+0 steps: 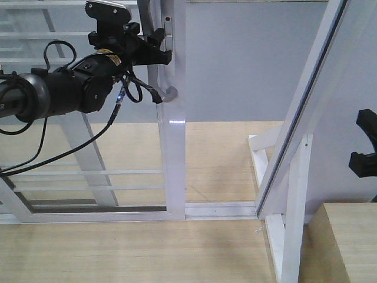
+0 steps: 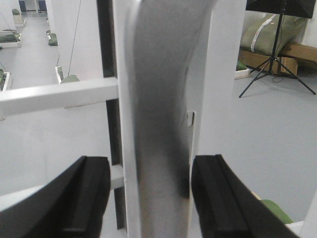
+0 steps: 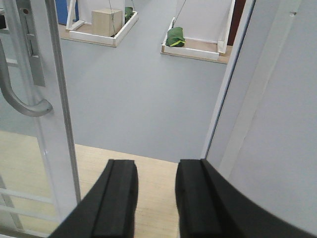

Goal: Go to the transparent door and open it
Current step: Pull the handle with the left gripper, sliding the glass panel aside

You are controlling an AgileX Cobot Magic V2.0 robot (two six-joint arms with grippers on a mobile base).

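The transparent door (image 1: 175, 153) stands at centre left, a glass panel in a glossy white frame with thin white bars. Its curved grey handle (image 1: 160, 88) is on the right stile. My left gripper (image 1: 158, 48) is at the handle's upper part. In the left wrist view the handle (image 2: 158, 124) runs up between the black fingers (image 2: 89, 198), with a gap on the left side only, so the left gripper (image 2: 151, 198) is open around it. My right gripper (image 3: 154, 198) is open and empty, to the right of the door (image 3: 57, 124); it shows at the front view's right edge (image 1: 364, 147).
A leaning white-framed glass panel (image 1: 306, 100) without a handle stands at right, with a gap between it and the door's stile. A floor track (image 1: 218, 209) runs between them. A wooden box (image 1: 347, 242) is at bottom right. A tripod (image 2: 277, 44) stands beyond the door.
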